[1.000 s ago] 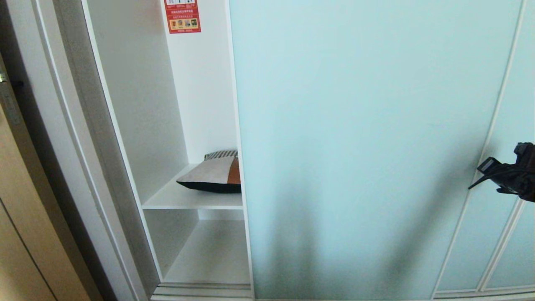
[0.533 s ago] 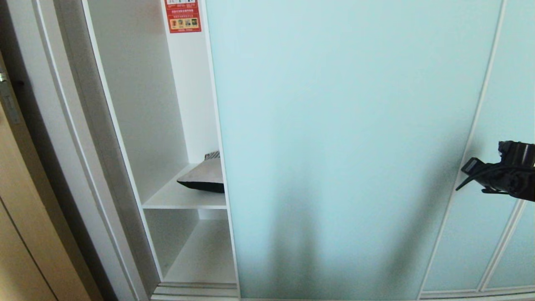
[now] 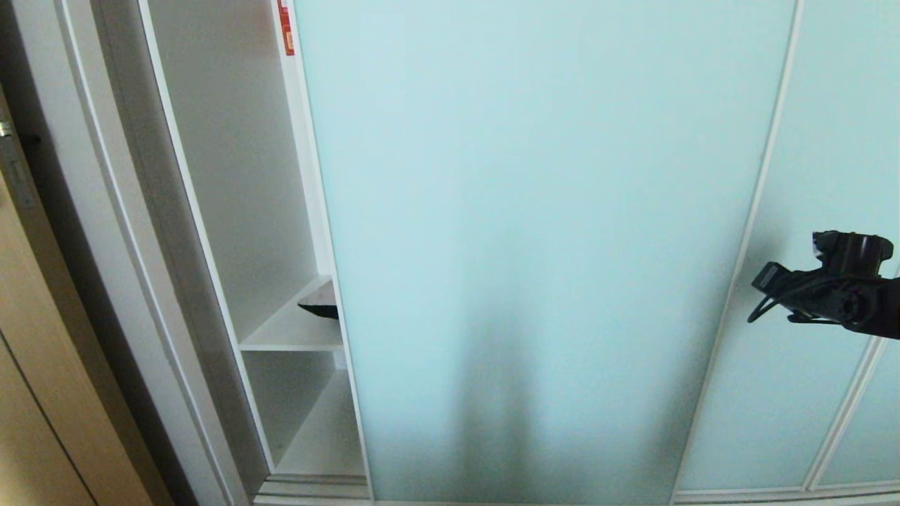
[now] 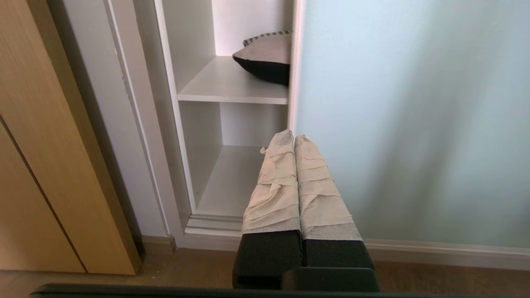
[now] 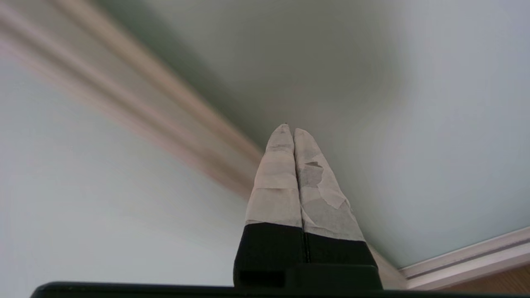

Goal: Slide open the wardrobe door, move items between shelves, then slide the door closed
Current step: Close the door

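- Sliding wardrobe door [image 3: 534, 246], tall axis upright, covering most of the opening; narrow gap only at its left edge, toward the wooden door [image 4: 45, 157].
- Shelves [image 3: 292, 334] showing in that gap, one above another.
- Right hand [image 5: 288, 131], pads together, empty, at the door's right frame strip; remaining travel lies leftward.
- Left hand [image 4: 288, 136], pads together, parked low near the door's leading edge.
- Cushion [image 4: 265, 58] on the upper shelf: clear in left wrist view, a sliver in head view.

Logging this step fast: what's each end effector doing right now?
Left end effector: closed, holding nothing, parked facing the open compartment.
Right end effector: closed, holding nothing, tips at the sliding wardrobe door.
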Motion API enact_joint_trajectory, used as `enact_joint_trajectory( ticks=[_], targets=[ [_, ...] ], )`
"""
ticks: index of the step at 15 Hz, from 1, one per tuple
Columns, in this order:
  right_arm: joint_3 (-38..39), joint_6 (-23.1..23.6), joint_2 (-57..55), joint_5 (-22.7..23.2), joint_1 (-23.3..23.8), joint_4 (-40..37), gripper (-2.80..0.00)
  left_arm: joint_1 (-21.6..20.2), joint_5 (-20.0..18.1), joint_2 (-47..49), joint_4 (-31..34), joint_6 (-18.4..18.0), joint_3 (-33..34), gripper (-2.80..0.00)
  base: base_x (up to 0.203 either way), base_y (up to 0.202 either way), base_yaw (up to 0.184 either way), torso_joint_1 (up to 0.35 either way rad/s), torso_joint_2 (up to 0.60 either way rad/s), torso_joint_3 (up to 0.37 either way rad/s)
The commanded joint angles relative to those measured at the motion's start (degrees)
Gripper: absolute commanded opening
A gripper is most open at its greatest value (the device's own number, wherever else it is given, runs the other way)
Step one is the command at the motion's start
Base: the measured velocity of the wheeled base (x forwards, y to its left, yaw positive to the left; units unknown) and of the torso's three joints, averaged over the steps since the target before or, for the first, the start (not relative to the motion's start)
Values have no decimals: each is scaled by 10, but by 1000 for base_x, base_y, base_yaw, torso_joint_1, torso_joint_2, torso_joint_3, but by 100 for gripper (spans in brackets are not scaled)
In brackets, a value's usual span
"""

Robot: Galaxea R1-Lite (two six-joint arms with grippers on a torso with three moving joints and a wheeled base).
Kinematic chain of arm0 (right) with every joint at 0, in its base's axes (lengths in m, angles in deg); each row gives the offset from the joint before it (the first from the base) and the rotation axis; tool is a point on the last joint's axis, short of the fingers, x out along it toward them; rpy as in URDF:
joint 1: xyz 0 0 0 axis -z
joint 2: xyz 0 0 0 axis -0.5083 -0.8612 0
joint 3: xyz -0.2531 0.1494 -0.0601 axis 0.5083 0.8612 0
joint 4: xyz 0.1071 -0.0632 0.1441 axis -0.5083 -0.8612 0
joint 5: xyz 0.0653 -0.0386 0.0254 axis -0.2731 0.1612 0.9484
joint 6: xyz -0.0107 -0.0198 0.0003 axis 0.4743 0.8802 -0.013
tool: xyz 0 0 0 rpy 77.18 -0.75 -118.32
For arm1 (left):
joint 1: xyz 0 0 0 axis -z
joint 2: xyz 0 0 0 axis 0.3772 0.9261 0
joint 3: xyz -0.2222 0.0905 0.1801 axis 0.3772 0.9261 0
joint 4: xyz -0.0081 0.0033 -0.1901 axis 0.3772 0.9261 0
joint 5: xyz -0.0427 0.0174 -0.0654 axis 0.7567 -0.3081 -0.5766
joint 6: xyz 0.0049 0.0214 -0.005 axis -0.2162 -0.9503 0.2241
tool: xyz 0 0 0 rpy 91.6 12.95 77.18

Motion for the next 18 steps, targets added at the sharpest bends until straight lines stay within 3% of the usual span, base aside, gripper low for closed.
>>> enact_joint_trajectory(
  ticks=[1, 18],
  targets=[
    [34, 7, 24, 1, -14, 14, -280, 0, 0, 0, 0, 0, 1, -280, 0, 0, 0, 0, 0, 0],
    [221, 10, 117, -2, -153, 114, -280, 0, 0, 0, 0, 0, 1, -280, 0, 0, 0, 0, 0, 0]
  ],
)
